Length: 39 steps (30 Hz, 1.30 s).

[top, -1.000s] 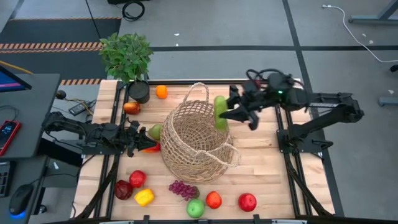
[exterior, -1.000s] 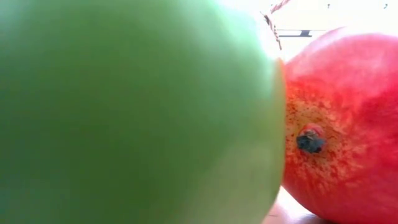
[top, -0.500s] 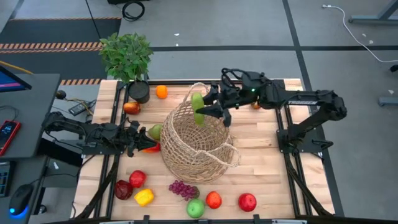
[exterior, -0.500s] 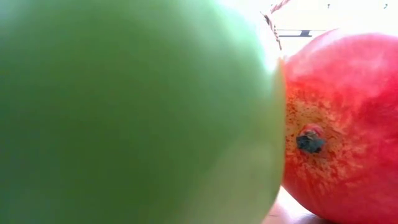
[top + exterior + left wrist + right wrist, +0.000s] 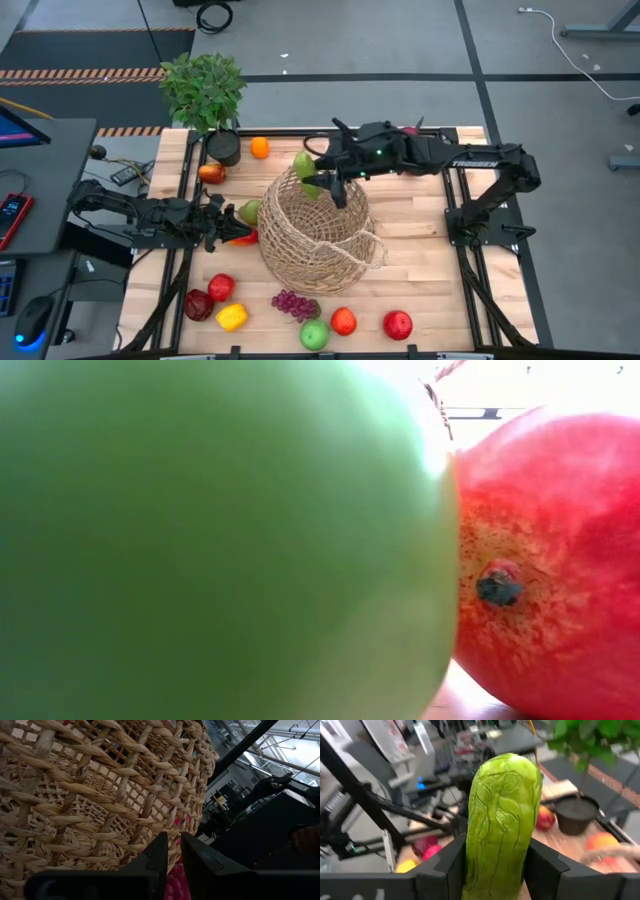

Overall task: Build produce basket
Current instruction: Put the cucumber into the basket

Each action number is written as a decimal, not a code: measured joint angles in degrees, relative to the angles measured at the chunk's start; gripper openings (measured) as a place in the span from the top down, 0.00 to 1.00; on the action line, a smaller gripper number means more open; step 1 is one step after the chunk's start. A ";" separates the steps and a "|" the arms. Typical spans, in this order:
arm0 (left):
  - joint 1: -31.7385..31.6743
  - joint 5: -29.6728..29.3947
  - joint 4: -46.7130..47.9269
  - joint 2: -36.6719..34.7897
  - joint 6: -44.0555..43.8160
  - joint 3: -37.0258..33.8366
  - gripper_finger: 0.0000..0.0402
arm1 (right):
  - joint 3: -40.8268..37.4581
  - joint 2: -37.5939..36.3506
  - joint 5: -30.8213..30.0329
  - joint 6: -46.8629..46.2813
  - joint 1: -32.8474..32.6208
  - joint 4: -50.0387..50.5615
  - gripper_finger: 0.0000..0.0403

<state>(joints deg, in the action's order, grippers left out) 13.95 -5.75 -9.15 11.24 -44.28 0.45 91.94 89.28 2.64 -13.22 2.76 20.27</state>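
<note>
The tan wicker basket (image 5: 315, 232) stands on its base mid-table. My right gripper (image 5: 320, 178) hovers over the basket's far-left rim, shut on a green cucumber (image 5: 305, 172), which fills the right wrist view (image 5: 502, 820). My left gripper (image 5: 228, 228) waits low by the basket's left wall (image 5: 100, 795). Its fingers are almost together, and I cannot tell whether they touch the weave. A pear (image 5: 250, 211) and a red pepper (image 5: 243, 238) lie right by it. More produce lies along the near edge. My right gripper pinches the cucumber between its two fingers (image 5: 451, 865), one on each side of the lower part of its length (image 5: 495, 870). The fingers come roughly level from the table's right. The cucumber is lifted clear and juts out beyond the fingertips, over the basket's rim.
A potted plant (image 5: 205, 95), an orange (image 5: 260, 147) and a red fruit (image 5: 211, 172) sit at the far left. Red fruits (image 5: 221, 287), a yellow pepper (image 5: 231, 317), grapes (image 5: 293, 303), a green apple (image 5: 315, 335) and a red apple (image 5: 398, 324) line the near edge. A green apple (image 5: 200, 540) and a red fruit (image 5: 550, 560) block the low view.
My right gripper has carried the cucumber toward the table's left, from over the basket's right rim to over its far-left rim. The cucumber has turned from lying near-to-far to a slant. The basket and my left arm have stayed put.
</note>
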 joint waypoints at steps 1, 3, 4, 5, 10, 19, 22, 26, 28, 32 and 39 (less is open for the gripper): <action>-0.01 -0.01 -0.01 -0.01 -0.02 0.00 0.85 | 0.69 0.33 0.17 -0.13 0.20 1.17 0.58; 0.00 0.01 -0.01 0.01 -0.01 -0.01 0.85 | 1.42 0.49 0.30 -0.06 0.42 1.87 0.58; 0.00 0.01 -0.01 0.00 0.01 0.00 0.85 | 1.51 0.41 0.30 -0.03 0.42 2.20 0.58; 0.00 0.00 0.00 -0.01 -0.01 0.00 0.84 | 1.51 0.35 0.30 0.12 0.42 1.99 0.58; 0.00 -0.01 0.00 -0.01 -0.01 -0.02 0.85 | 1.53 0.35 0.38 4.85 0.33 0.46 0.58; -0.01 0.01 0.00 -0.01 -0.01 -0.02 0.84 | 1.53 0.42 0.05 28.30 0.21 0.40 0.58; -0.01 0.00 -0.02 -0.01 0.01 -0.02 0.85 | 1.53 0.43 -0.13 38.30 -0.48 0.38 0.58; -0.01 0.00 0.00 -0.01 0.00 -0.02 0.86 | 1.53 0.46 -3.73 49.97 -2.44 -0.38 0.58; -0.01 0.00 0.00 -0.01 -0.04 -0.01 0.86 | 1.53 0.46 -6.95 54.11 -3.40 -1.53 0.58; -0.01 -0.01 0.00 -0.01 -0.04 -0.02 0.86 | 1.51 0.46 -13.12 58.52 -4.96 -4.54 0.58; -0.01 -0.01 0.00 -0.01 -0.04 -0.02 0.85 | 1.51 0.48 -15.99 56.18 -5.70 -6.40 0.58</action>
<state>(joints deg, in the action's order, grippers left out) 13.94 -5.76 -9.15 11.22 -44.31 0.43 93.45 89.76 -13.36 42.96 -2.93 13.87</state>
